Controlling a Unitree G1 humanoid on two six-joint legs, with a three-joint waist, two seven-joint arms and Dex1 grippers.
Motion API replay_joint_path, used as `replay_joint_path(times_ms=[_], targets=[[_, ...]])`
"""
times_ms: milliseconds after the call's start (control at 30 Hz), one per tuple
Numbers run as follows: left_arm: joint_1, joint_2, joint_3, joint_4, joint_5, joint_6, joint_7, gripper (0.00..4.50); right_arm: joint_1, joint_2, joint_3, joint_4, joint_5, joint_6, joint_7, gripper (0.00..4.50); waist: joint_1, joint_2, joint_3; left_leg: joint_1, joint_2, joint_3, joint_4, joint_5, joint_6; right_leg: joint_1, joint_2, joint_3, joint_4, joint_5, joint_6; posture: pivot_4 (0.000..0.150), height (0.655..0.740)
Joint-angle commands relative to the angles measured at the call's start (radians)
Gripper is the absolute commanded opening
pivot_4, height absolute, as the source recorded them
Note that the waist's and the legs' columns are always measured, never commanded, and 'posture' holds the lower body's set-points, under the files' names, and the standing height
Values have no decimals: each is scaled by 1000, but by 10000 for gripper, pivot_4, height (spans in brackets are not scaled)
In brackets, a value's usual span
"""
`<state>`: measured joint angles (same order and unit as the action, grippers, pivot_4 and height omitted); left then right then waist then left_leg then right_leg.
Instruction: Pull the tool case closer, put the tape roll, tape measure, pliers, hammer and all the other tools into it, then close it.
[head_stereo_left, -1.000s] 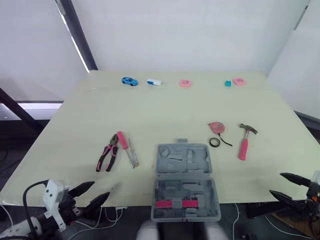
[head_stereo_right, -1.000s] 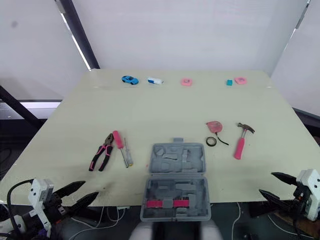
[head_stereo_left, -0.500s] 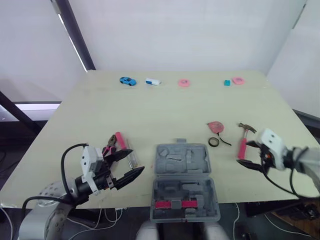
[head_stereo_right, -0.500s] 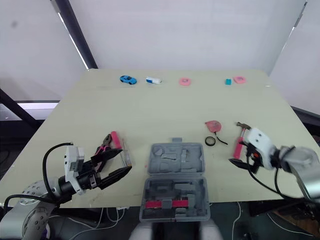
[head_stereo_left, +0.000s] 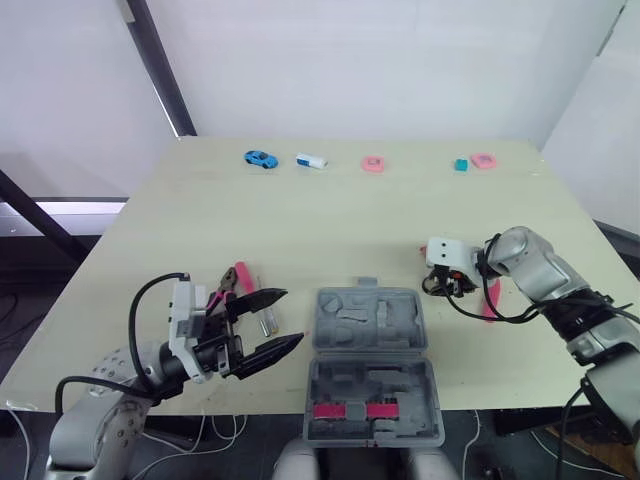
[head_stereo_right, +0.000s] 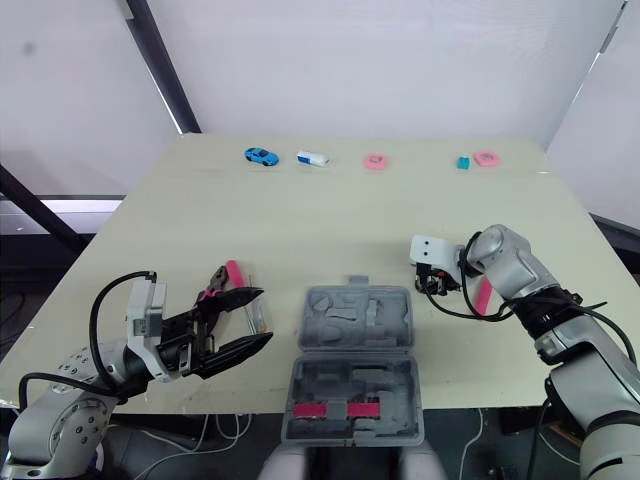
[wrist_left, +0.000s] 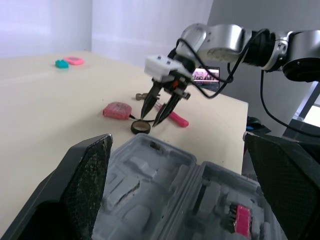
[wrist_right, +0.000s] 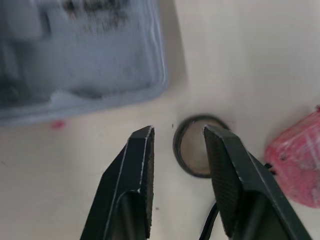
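The grey tool case (head_stereo_left: 370, 365) lies open at the table's front edge. My left gripper (head_stereo_left: 292, 316) hovers open just left of it, with nothing between its fingers. The pliers (head_stereo_right: 212, 288) and a pink-handled screwdriver (head_stereo_right: 232, 271) lie behind that gripper, partly hidden. My right gripper (wrist_right: 178, 131) points down, open, just above the black tape roll (wrist_right: 197, 152), with one finger over the ring. The pink tape measure (wrist_left: 117, 110) lies right beside the roll. The pink-handled hammer (head_stereo_right: 481, 295) lies behind my right arm, partly covered.
Along the table's far edge sit a blue toy car (head_stereo_left: 259, 158), a white and blue item (head_stereo_left: 310, 161), a pink ring (head_stereo_left: 372, 164), a teal block (head_stereo_left: 460, 165) and a pink piece (head_stereo_left: 484, 160). A second screwdriver (head_stereo_right: 258, 318) lies beside the pliers.
Both arms came in from near the table's front corners. The left gripper moved in beside the case. The right gripper swung left past the hammer to the tape roll.
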<state>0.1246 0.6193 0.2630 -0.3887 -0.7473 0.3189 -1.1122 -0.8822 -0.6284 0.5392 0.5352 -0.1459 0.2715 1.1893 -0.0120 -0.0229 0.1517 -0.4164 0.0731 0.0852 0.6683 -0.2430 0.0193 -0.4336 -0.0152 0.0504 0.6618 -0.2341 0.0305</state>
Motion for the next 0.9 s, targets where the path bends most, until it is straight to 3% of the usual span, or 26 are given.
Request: replay_joint_path(times_ms=[33, 300, 400, 467, 600, 700, 900], targets=[[9, -6, 6, -49, -23, -3, 19, 45000, -57, 27, 6, 86, -50, -58, 13, 19133, -3, 0, 0, 1, 0, 0, 0, 0, 0, 0, 0, 0, 1, 0, 0, 1500, 7400], [-4, -18, -12, -35, -13, -12, 28, 45000, -110, 116, 6, 293, -133, -141, -21, 19133, -5, 0, 0, 1, 1, 0, 0, 0, 0, 0, 1, 0, 1, 0, 0, 1500, 7400], [-9, -21, -15, -33, -13, -16, 27, 45000, -124, 134, 2, 343, -154, -170, -26, 10656, -5, 0, 0, 1, 1, 0, 0, 0, 0, 0, 1, 0, 1, 0, 0, 1500, 7400], [-11, -21, -16, -32, -14, -18, 26, 45000, -130, 139, -1, 360, -161, -182, -22, 2039, -5, 0, 0, 1, 1, 0, 0, 0, 0, 0, 1, 0, 1, 0, 0, 1500, 7400], [-13, -27, -17, -34, -23, -17, 26, 45000, -143, 132, -7, 350, -173, -203, 3, 364, -5, 0, 0, 1, 1, 0, 0, 0, 0, 0, 1, 0, 1, 0, 0, 1500, 7400], [-3, -32, -11, -35, -27, -19, 28, 45000, -152, 117, -18, 300, -170, -205, 33, 364, -5, 1, 0, 1, 1, 0, 0, 0, 0, 0, 1, 0, 1, 0, 0, 1500, 7400], [112, -37, 89, 8, -32, -39, 21, 45000, -188, 111, -18, -96, -91, -12, 284, 364, -22, 3, 2, 1, 1, 1, -1, 0, 0, -3, 1, 2, 3, 2, 3, 1500, 7400]])
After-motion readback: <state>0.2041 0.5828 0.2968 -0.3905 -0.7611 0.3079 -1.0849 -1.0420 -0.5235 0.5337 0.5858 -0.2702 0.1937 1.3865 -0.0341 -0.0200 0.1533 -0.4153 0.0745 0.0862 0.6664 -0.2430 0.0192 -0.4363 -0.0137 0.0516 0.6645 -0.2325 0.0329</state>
